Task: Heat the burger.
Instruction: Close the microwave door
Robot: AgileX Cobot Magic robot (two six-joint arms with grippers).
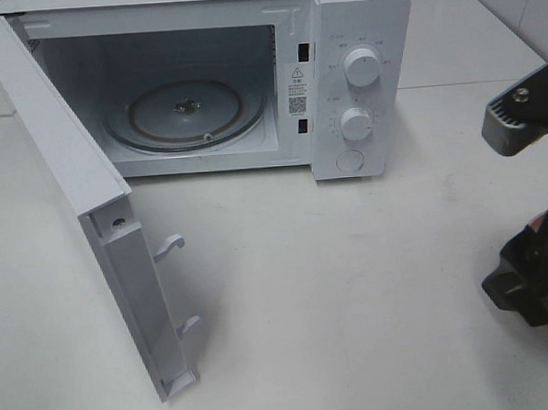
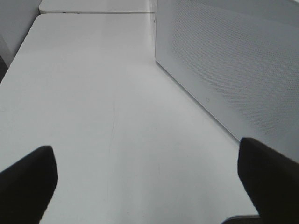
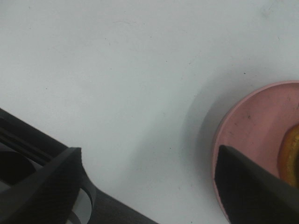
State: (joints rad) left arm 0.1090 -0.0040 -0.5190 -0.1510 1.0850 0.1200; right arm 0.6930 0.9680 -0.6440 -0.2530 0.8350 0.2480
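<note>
Right claw [image 3: 149, 186]: jaws spread wide, nothing between them, hanging well above the worktop [image 3: 117, 70]. One finger [image 3: 252, 186] overlaps the near rim of the pink plate [image 3: 247, 126]; the other finger sits off the plate on the bare side. So the plate lies off to one side of the claw's centre, not between the jaws.

The burger [image 3: 290, 154] is only a tan-orange sliver at the frame edge, on the plate, beyond that overlapping finger. Judgement: the claw has to shift sideways toward the plate side before it can straddle anything. Round thing, no long axis to line up with.

In the high view the right arm [image 1: 534, 246] is at the far right edge of the worktop; plate and burger are mostly hidden there, just a pinkish trace by the arm.

Left claw [image 2: 147, 186]: wide open, empty, both finger tips apart in its wrist view, pointing along bare worktop beside the perforated side wall of the microwave [image 2: 224, 70]. No burger in its view. Right arm is clearly the nearer one.

Microwave door [image 1: 81, 206] is swung open toward the left, glass turntable [image 1: 185, 113] bare inside. Judgement: the burger sits well apart from the cavity, to the right and nearer the robot; carry path runs leftward and away.
</note>
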